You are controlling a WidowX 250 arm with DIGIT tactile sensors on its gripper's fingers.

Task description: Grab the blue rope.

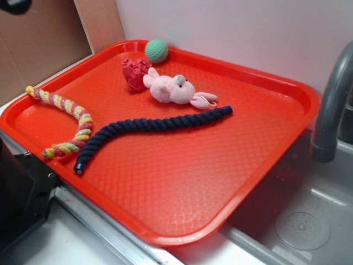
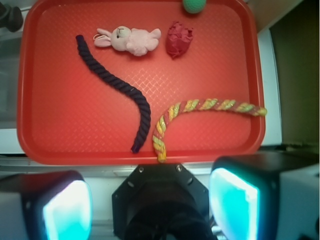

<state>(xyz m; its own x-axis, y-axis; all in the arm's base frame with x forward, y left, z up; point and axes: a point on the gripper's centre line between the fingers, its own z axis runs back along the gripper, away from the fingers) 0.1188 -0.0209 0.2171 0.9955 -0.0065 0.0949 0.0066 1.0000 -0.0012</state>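
Observation:
The blue rope point(image 1: 149, 125) is a long dark navy twisted rope. It lies gently curved across the middle of the red tray point(image 1: 193, 176), from near the front left to just below the pink plush toy. In the wrist view the blue rope point(image 2: 117, 82) runs from upper left down to the tray's near rim point(image 2: 65, 155). My gripper point(image 2: 150, 210) hovers high over the near side, off the tray and well clear of the rope. Its two cyan-lit pads point(image 2: 67, 212) stand wide apart with nothing between them. I see only a dark bit of the gripper in the exterior view.
A yellow-pink-green rope point(image 1: 77, 118) curves beside the blue rope's near end point(image 2: 200, 106). A pink plush bunny point(image 1: 171, 89), a red heart-shaped toy point(image 1: 132, 74) and a green ball point(image 1: 156, 51) lie at the far side. A sink with a grey faucet point(image 1: 331, 105) is at right. The black robot base point(image 2: 160, 200) is below.

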